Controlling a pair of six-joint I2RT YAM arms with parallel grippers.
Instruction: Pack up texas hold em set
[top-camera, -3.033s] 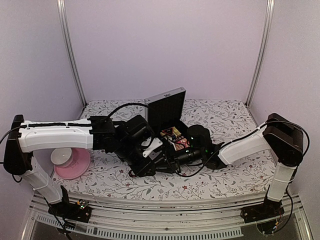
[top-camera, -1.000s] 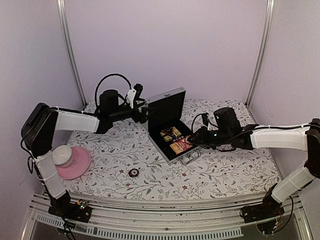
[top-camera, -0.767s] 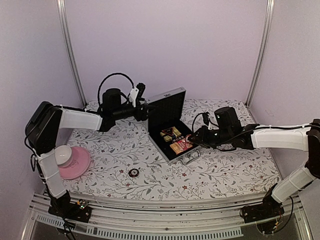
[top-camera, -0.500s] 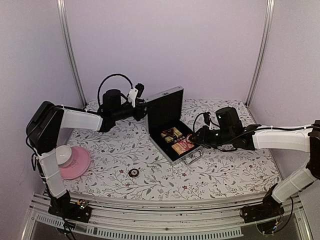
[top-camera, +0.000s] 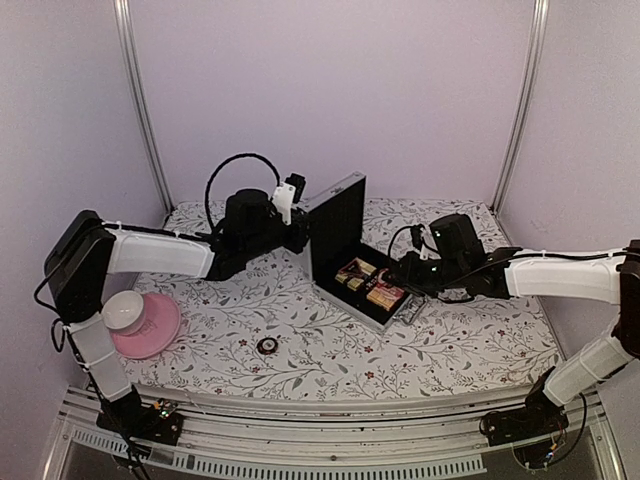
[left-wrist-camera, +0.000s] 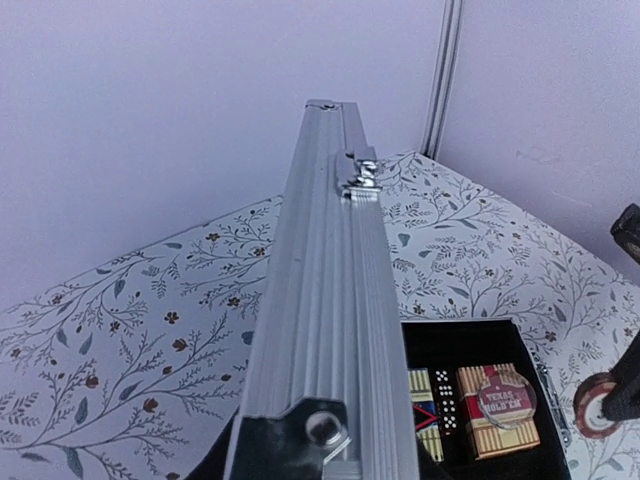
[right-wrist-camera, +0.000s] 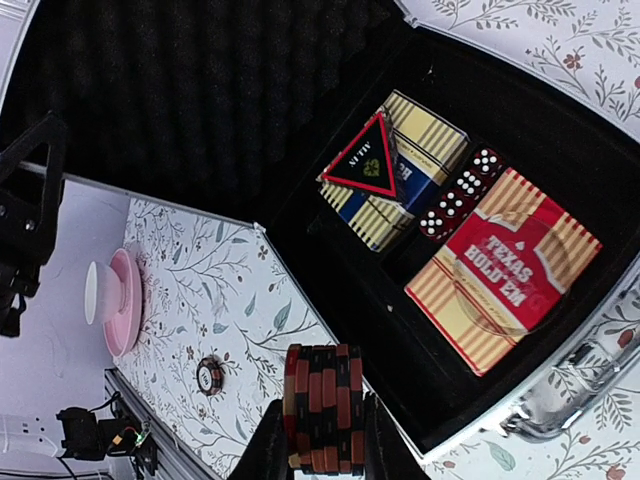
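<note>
top view, briefcase (top-camera: 372, 300): open in the middle of the flowered table (top-camera: 460, 350), black tray flat, silver lid (top-camera: 335, 222) standing close to upright.
top view, left gripper (top-camera: 300, 228): right up against the lid's outer edge, near a top corner; jaws cannot be made out from here.
top view, right gripper (top-camera: 405, 272): raised at the tray's right side, above the rim.
top view, round token (top-camera: 267, 345): alone on the table in front of the case, well apart from it.
top view, plate (top-camera: 160, 330): pink, at the left by the left arm, white bowl (top-camera: 124, 310) on it.
left wrist view, lid: ribbed silver edge runs straight up the middle of the picture, a latch (left-wrist-camera: 360, 180) further along it.
left wrist view, left gripper: only slivers of its own fingers show at the bottom on either side of that edge, so whether it pinches the lid or only touches it, cannot tell.
left wrist view, card packs (left-wrist-camera: 495, 410): down in the tray at lower right, a red one and a yellow one, dice between them.
right wrist view, right gripper: clamped narrow on a stack of chips (right-wrist-camera: 322, 400), red and black, one finger on each side.
right wrist view, stack of chips: upright in the grip, just outside the tray's side rim, over the table.
right wrist view, triangle token (right-wrist-camera: 365, 160): lying on the yellow and blue pack.
right wrist view, dice (right-wrist-camera: 460, 195): red, in a row between the two packs.
right wrist view, handle (right-wrist-camera: 560, 400): metal, on the tray's front rim at lower right.
right wrist view, round token: on the table beyond the chips, plate and bowl further off.
</note>
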